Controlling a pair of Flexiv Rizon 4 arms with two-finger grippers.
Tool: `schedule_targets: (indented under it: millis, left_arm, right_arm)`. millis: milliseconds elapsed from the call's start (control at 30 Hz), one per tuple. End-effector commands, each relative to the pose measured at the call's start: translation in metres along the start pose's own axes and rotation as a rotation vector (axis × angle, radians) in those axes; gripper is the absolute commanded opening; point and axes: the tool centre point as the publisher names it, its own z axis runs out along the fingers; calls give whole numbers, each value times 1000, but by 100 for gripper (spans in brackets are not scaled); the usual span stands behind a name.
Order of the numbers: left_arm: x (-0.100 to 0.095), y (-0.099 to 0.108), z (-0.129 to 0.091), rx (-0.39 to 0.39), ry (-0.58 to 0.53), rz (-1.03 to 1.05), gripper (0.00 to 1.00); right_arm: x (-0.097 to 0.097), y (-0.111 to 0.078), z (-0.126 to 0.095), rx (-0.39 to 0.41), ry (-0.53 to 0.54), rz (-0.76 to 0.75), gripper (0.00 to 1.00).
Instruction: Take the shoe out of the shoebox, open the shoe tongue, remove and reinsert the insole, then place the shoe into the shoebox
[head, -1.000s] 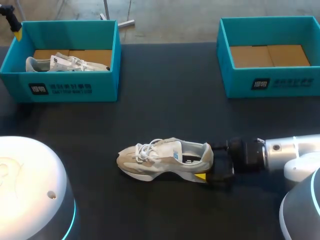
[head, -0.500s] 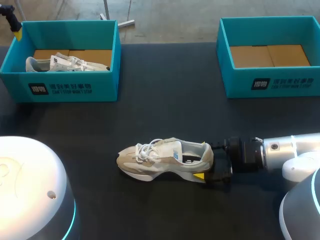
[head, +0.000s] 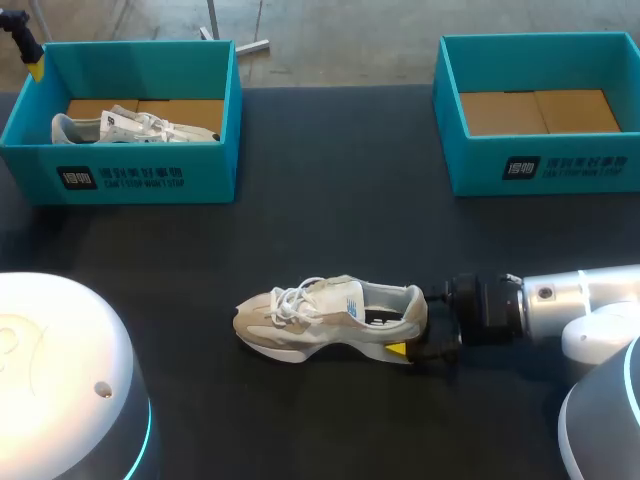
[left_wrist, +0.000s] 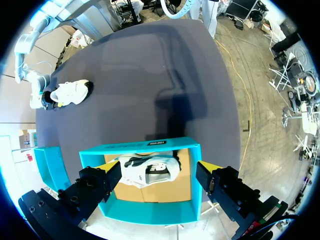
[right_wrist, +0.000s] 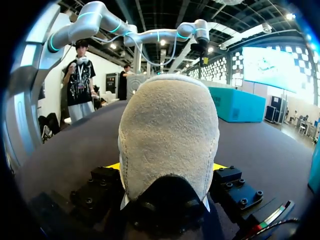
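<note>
Plainly, the left shoebox and the right shoebox each carry a printed front label (too small to read). The right gripper has edged nearer and pinches the heel of the shoe, which lies mid-table, long axis sideways, toe leftward. The left gripper hangs spread above the left shoebox.
</note>
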Motion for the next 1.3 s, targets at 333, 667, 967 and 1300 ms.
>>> schedule_targets:
  millis: [333,667,967,1300]
  left_arm:
    - [0,0,0,-1,2,0,100]
    - [-13,-9,-6,-10,10,-15,100]
    - [-55,-47,0,-44,115,-228,100]
    - [-71,-71,4,38,103,-632,100]
  right_arm:
    - [-1,2,5,9,7,0,0]
    - [-1,2,5,9,7,0,0]
    - [-1,2,5,9,7,0,0]
    - [-1,2,5,9,7,0,0]
